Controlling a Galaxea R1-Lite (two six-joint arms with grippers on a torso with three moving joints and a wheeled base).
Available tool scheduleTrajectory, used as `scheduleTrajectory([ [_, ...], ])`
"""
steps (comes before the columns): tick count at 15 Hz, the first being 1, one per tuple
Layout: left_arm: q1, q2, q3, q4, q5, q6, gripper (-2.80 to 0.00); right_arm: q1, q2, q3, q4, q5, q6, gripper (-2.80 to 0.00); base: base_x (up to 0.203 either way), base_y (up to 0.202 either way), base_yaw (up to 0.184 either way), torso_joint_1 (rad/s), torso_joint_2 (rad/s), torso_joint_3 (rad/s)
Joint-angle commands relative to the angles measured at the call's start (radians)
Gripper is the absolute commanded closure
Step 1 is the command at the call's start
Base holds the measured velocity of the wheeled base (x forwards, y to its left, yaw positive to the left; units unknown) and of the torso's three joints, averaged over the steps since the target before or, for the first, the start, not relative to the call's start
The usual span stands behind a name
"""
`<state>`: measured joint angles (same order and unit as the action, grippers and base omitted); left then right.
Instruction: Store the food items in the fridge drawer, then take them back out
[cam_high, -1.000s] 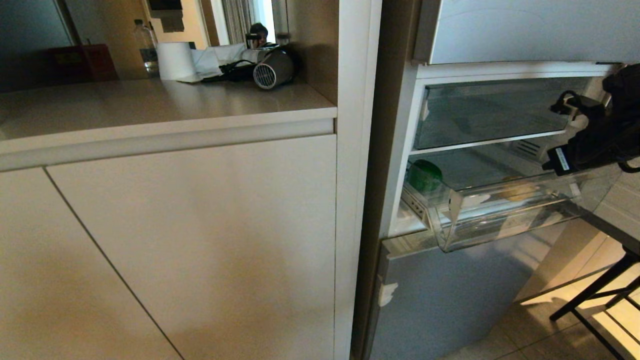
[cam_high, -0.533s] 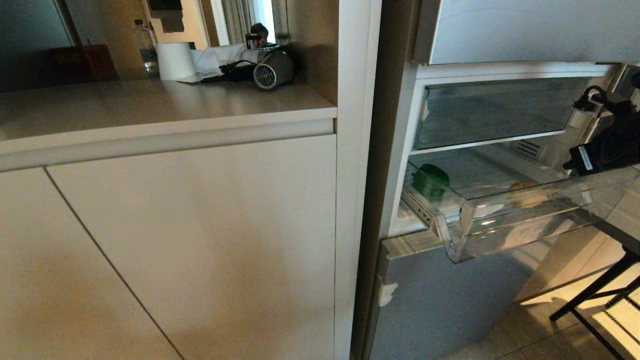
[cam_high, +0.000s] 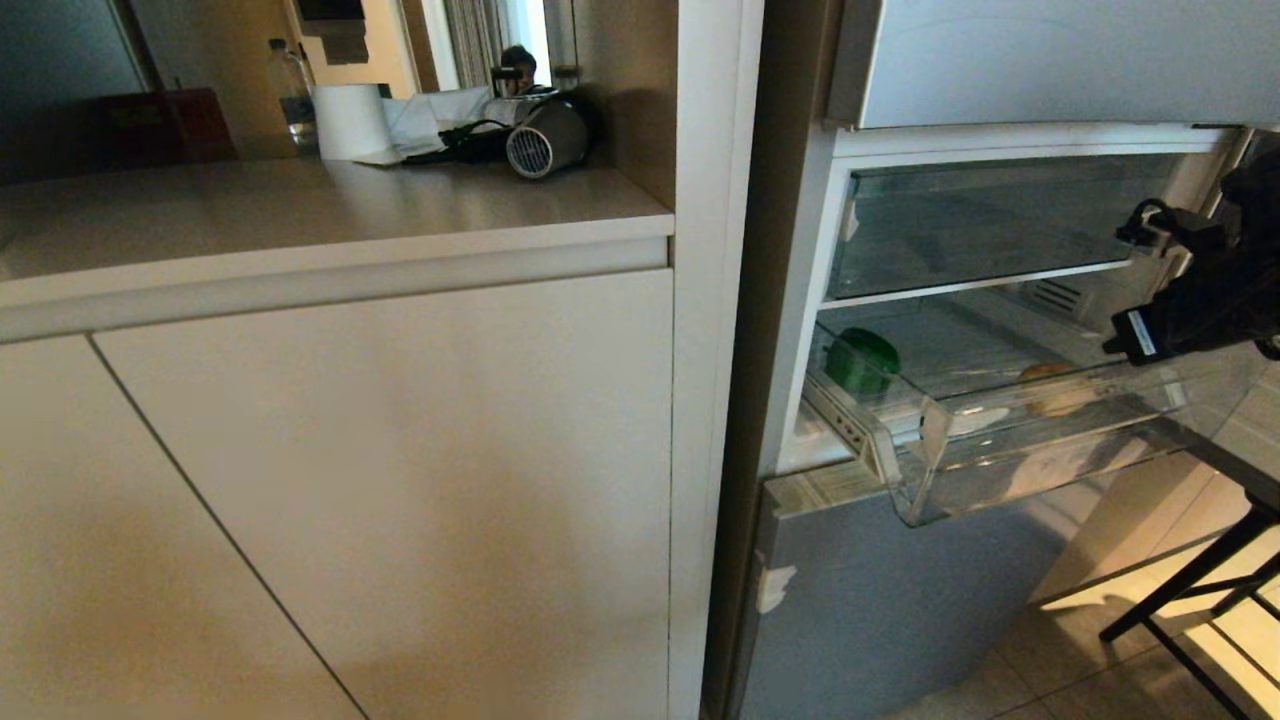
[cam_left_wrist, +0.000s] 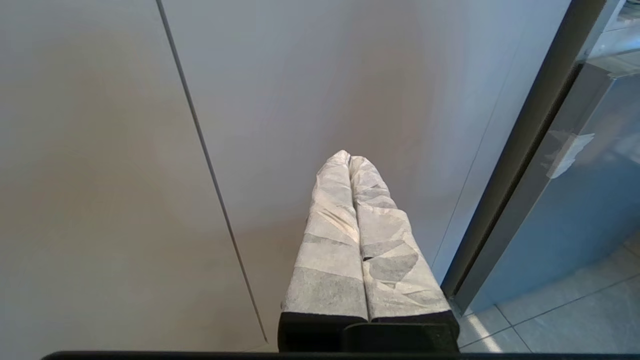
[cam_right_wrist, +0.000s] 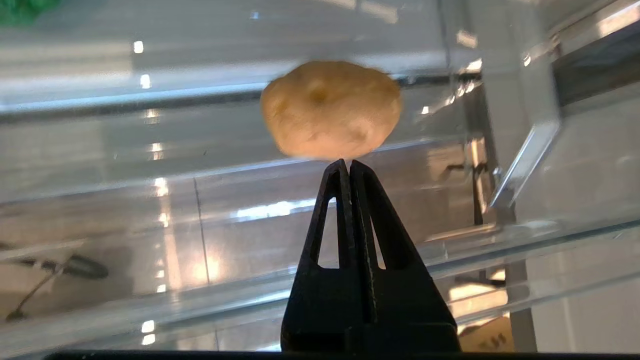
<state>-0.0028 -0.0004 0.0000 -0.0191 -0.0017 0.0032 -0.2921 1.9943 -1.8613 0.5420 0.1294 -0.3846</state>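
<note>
At eleven o'clock of head view, counter (cam_high: 300, 215) carries hairdryer (cam_high: 545, 140), paper roll (cam_high: 350, 120). Left gripper (cam_left_wrist: 350, 159) clenched, empty, before cabinet door (cam_left_wrist: 100, 175). At three o'clock, fridge drawer (cam_high: 1000, 440) pulled out: pepper (cam_high: 862, 360) at its left end, potato (cam_high: 1055, 388) toward right. Right gripper (cam_right_wrist: 345, 162) clenched, empty, tips pointing at potato from just outside it.

A home kitchen: a silver-grey fridge (cam_high: 900, 600) stands open beside plain white cabinet doors (cam_high: 400, 480) under a pale counter (cam_high: 300, 215). On the counter sit a hair dryer (cam_high: 545, 140), a paper roll (cam_high: 350, 120) and a water bottle (cam_high: 292, 85). The floor (cam_high: 1060, 670) is tiled.
</note>
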Motion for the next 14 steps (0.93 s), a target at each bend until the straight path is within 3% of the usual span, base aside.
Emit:
scheduleTrajectory([
  [1,0.000,0.000,0.009,-0.001,0.000,0.000,0.00,-0.015,-0.020,0.006,0.050,0.001,-0.010,0.00,0.000,0.000,0.000,0.000,0.00,0.000],
  [5,-0.002,0.000,0.009,-0.001,0.000,0.000,0.00,-0.039,-0.080,0.014,0.158,0.001,-0.019,0.00,0.000,0.000,0.000,0.000,0.00,0.000],
  [14,-0.002,0.000,0.009,-0.001,0.000,0.000,0.00,-0.058,-0.086,0.040,0.168,0.004,-0.047,0.00,0.000,0.000,0.000,0.000,0.00,0.000],
])
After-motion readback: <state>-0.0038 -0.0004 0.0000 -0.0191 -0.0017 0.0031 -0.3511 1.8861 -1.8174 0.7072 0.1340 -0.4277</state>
